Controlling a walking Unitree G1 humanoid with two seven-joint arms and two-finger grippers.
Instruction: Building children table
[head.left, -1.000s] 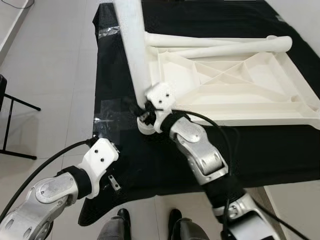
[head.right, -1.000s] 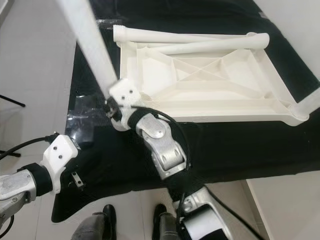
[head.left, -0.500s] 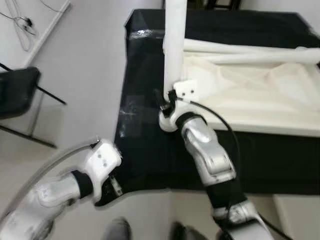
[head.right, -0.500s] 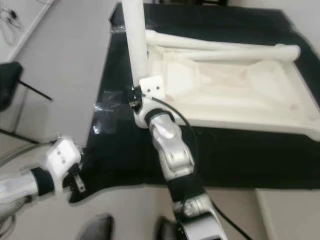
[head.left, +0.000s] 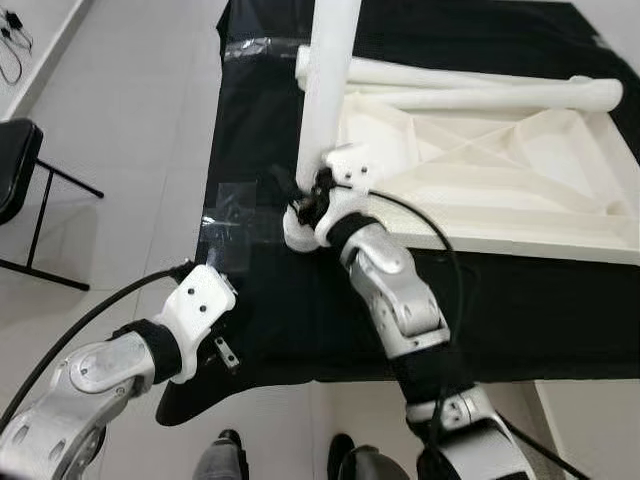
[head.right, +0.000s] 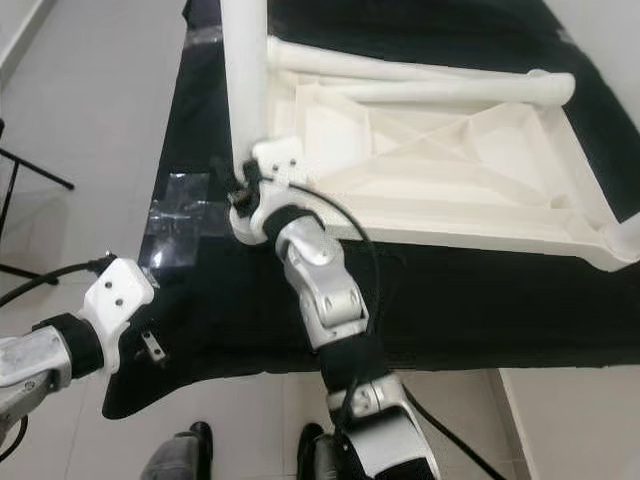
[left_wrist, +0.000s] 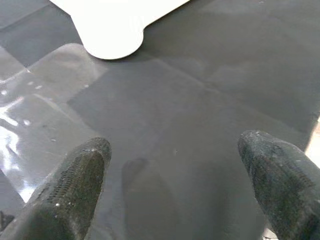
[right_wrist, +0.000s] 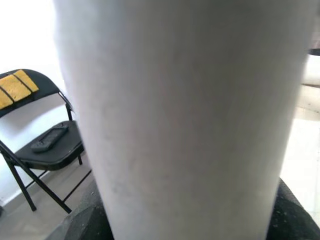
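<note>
A white children's table top (head.left: 500, 170) lies upside down on a table covered in black cloth (head.left: 270, 300). Two white legs (head.left: 480, 95) lie across its far side. My right gripper (head.left: 310, 200) is shut on a third white leg (head.left: 325, 90), holding it nearly upright at the top's near left corner. In the right wrist view this leg (right_wrist: 180, 115) stands between the dark fingers (right_wrist: 290, 210). My left gripper (left_wrist: 175, 145) hangs open over the bare cloth near the front left corner (head.left: 225, 350), with nothing in it.
A patch of clear tape (head.left: 230, 215) shines on the cloth left of the held leg. A black folding chair (head.left: 20, 170) stands on the tiled floor to the left. Dark shoes (head.left: 230, 460) show at the bottom edge. The cloth's front edge is just below my left gripper.
The camera has swung about. The right gripper keeps its hold on the leg, which now stands more upright than a second ago. The left arm stays near the front left corner.
</note>
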